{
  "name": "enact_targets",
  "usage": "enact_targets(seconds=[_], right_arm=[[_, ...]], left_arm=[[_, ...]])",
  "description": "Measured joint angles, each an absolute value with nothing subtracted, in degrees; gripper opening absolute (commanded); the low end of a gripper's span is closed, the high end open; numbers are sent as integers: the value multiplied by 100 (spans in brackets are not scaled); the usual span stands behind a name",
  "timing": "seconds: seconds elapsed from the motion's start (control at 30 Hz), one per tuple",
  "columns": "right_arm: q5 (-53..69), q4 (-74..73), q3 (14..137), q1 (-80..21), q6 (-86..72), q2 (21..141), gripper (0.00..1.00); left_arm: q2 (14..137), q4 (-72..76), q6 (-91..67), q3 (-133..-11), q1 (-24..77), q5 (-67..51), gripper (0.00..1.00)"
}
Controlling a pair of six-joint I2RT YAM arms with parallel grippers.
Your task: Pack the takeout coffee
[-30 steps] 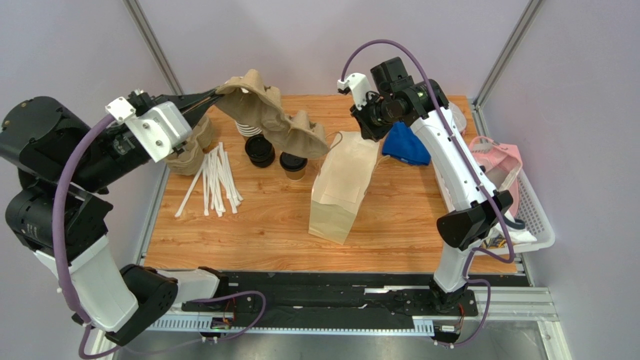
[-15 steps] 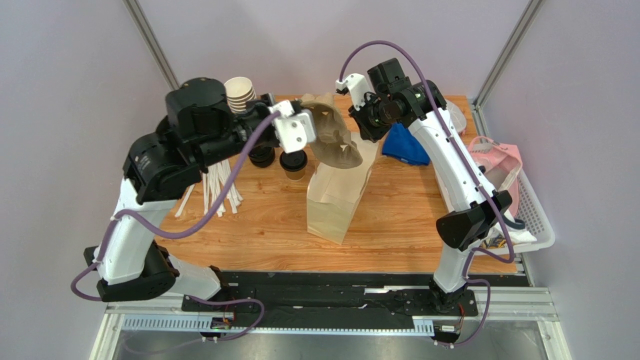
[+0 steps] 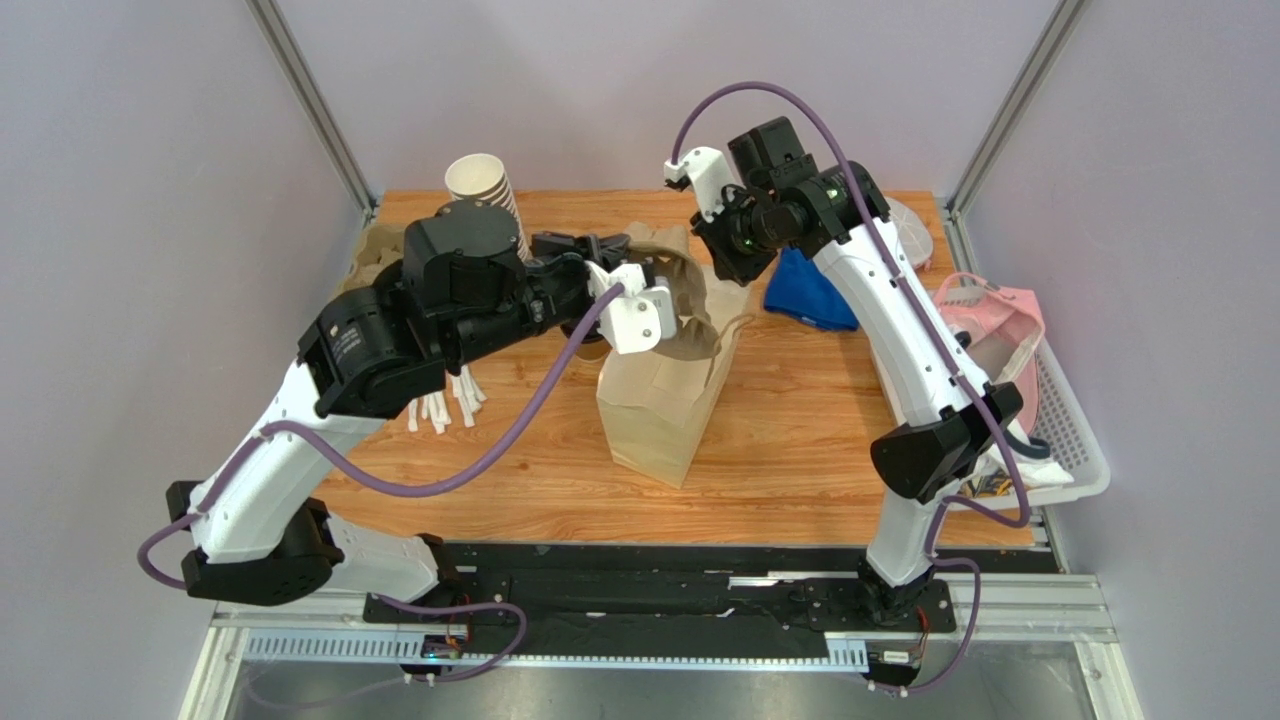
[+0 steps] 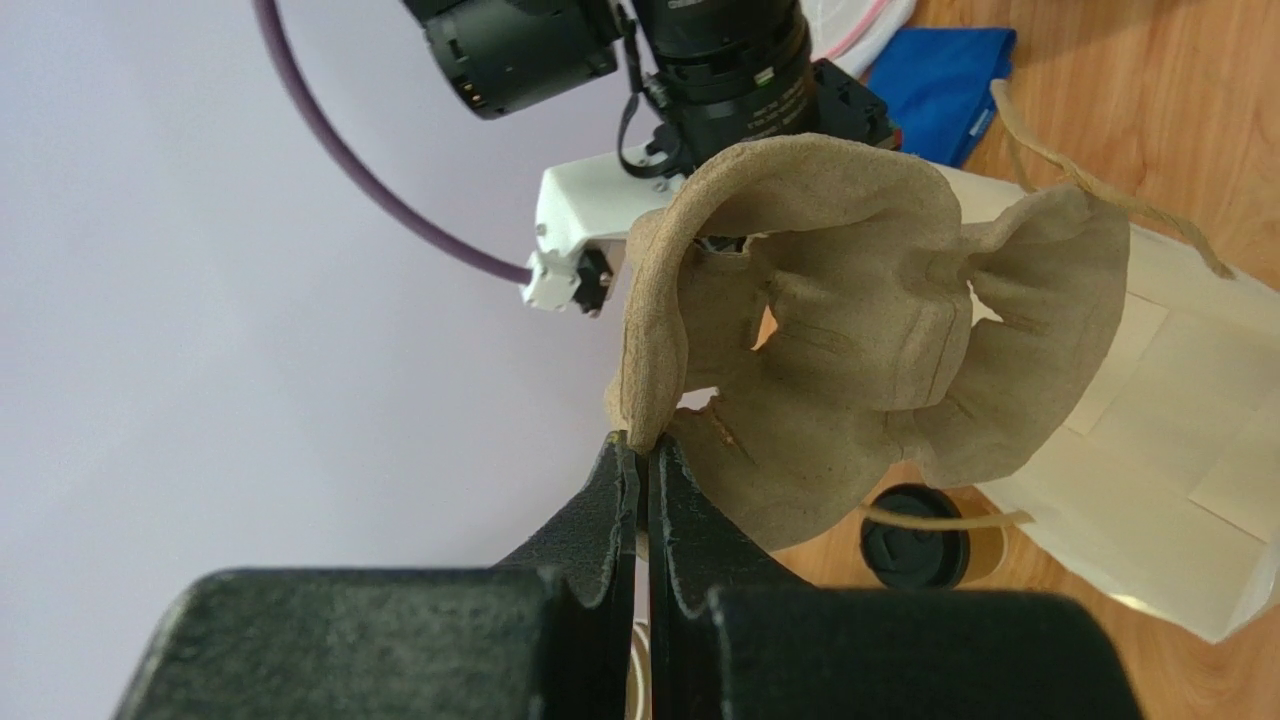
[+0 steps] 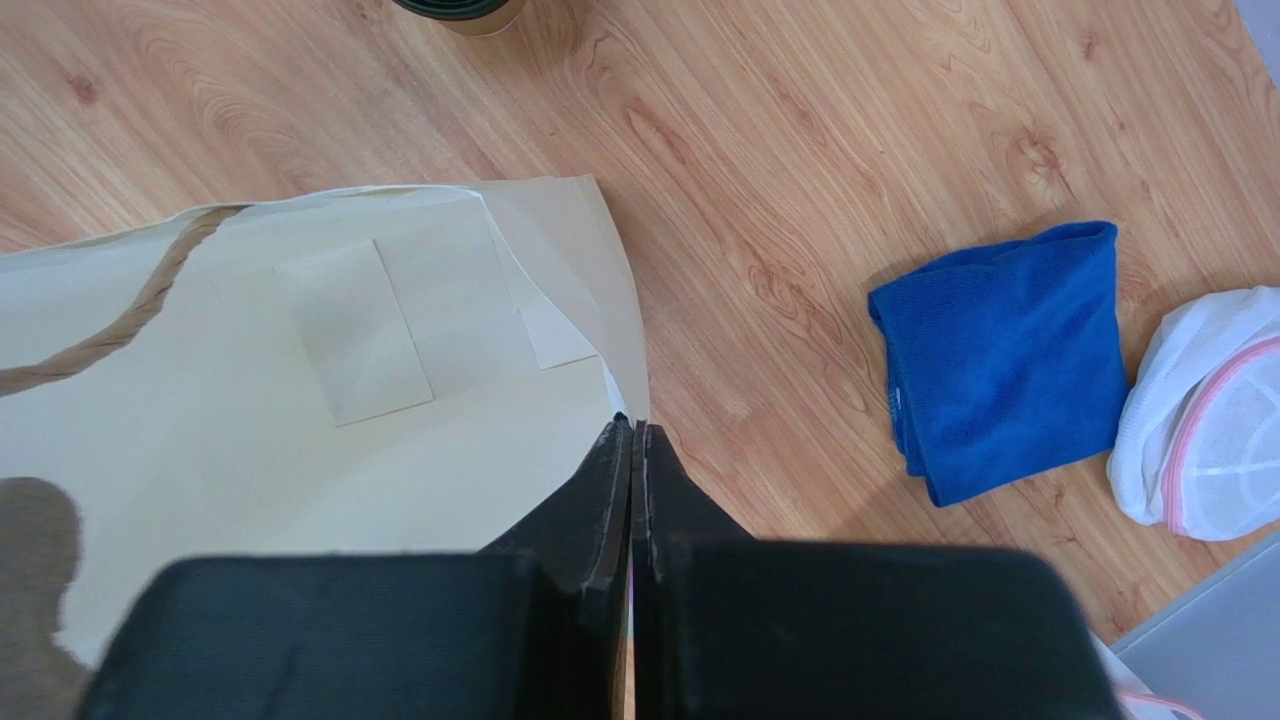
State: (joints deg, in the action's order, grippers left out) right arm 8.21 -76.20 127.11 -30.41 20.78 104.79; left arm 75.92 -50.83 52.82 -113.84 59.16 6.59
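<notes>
Pulp carrier (image 4: 857, 360) hangs from my clamped left pincer (image 4: 643, 447) over the paper bag (image 3: 654, 413); my right pincer (image 5: 633, 428) pinches its far rim, probably to keep it open.

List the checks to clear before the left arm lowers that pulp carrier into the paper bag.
1. Left jaws shut on the edge of the pulp carrier: ok.
2. Right jaws shut on the rim of the paper bag: ok.
3. Bag mouth open beneath the carrier: cannot tell, because the carrier and the left arm cover it in the top view.
4. Carrier level: not ok, it hangs curled from one pinched edge.
5. Takeout coffee lidded and upright: ok.
6. Coffee seated in the carrier: not ok, it stands on the table outside it.
</notes>
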Motion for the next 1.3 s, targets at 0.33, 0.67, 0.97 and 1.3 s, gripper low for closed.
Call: enact_targets(seconds=[0.33, 0.67, 0.97, 1.3], right_arm=[[696, -7647, 12711, -3371, 2174, 10412, 0], [429, -7550, 12405, -3964, 2591, 9736, 0], [338, -7498, 12370, -4171, 2703, 9677, 0], [497, -7513, 12370, -4510, 2711, 9666, 0]], left_arm=[[7500, -4864, 5354, -10556, 6265, 827, 0], [6965, -4794, 5769, -9762, 6414, 1057, 0], [6667, -4803, 5841, -9568, 6445, 1085, 0], [6534, -4685, 5846, -8626, 6947, 1203, 0]])
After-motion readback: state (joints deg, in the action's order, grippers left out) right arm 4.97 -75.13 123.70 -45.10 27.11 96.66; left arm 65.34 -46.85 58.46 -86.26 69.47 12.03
